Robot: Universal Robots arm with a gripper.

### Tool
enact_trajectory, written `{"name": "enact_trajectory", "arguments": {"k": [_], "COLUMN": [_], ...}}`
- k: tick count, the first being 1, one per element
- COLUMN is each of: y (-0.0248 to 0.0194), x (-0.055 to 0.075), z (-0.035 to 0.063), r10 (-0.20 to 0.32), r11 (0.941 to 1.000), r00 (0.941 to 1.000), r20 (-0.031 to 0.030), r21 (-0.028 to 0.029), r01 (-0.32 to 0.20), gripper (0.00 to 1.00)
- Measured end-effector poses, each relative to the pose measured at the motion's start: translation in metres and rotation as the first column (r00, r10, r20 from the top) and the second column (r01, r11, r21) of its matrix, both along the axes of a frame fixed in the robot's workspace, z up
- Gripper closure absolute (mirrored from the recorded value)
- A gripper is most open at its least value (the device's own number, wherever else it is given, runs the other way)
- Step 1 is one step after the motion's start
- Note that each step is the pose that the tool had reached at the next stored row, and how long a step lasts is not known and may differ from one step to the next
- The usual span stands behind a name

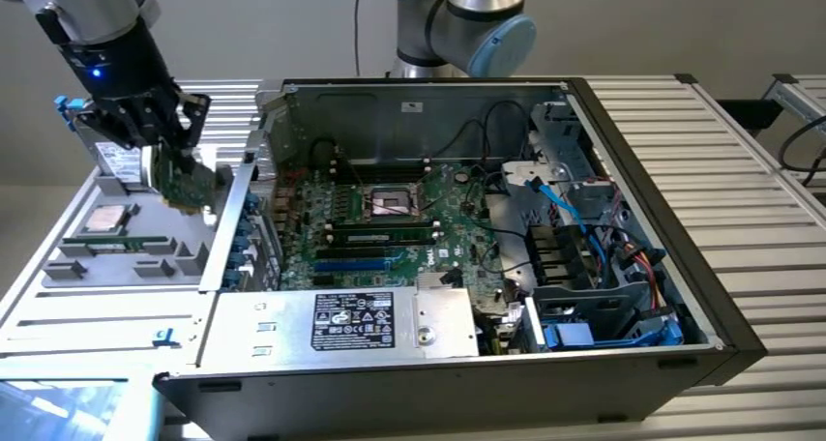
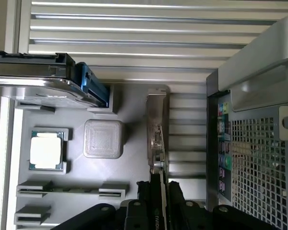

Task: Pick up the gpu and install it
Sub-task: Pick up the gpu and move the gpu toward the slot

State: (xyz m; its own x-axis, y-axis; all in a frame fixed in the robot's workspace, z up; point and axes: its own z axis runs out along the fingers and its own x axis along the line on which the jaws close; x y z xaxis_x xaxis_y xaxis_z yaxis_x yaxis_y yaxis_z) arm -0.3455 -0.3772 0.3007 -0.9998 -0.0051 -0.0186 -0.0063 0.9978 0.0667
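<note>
In the exterior view, the end effector (image 1: 162, 159) hung at the exterior view's left, over the grey moulded tray (image 1: 77, 267). Its dark fingers were closed partway on the gpu (image 1: 184, 185), clamping the thin card across its faces. The gpu hung just below the fingers, green and flat, tilted, with its long axis slanting down toward the case (image 1: 387, 122). Whether its lower corner was quite free of the tray could not be told. The relation that mattered was sideways: the open case stood just beside the tray, toward the exterior view's right of the held card, and the motherboard (image 1: 452, 185) lay flat in its floor, well below the top of the steel walls. The case was grey sheet metal, boxy and sharp-edged, crowded inside with black and blue cables. It rested on a ribbed aluminium tabletop (image 1: 749, 170). A square processor (image 1: 106, 219) with a dull metal lid sat in a tray pocket.

In the wrist view, the gpu (image 2: 156, 124) ran edge-on straight out from the end effector (image 2: 158, 194), a narrow strip with its bright silver bracket at the far end. The black fingers (image 2: 144, 196) pressed on it from both sides. The matte tray (image 2: 129, 167) lay beneath, carrying the processor (image 2: 47, 149) and a rounded square block (image 2: 103, 139) with a finely layered top. The perforated rear panel of the case (image 2: 259, 158) stood near one flat side of the card, its long edge parallel to the gpu's long axis
</note>
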Motion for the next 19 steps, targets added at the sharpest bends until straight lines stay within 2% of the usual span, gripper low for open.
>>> {"name": "enact_trajectory", "arguments": {"k": [4,19], "y": [-0.0001,0.0000], "x": [0.002,0.014], "z": [0.0099,0.0783], "r10": [-0.001,-0.010], "r11": [1.0000,0.9999], "r00": [1.0000,0.9999], "r20": [0.0001,0.0001], "r21": [0.0000,-0.0003], "r01": [0.001,0.010], "gripper": [0.71,0.71]}}
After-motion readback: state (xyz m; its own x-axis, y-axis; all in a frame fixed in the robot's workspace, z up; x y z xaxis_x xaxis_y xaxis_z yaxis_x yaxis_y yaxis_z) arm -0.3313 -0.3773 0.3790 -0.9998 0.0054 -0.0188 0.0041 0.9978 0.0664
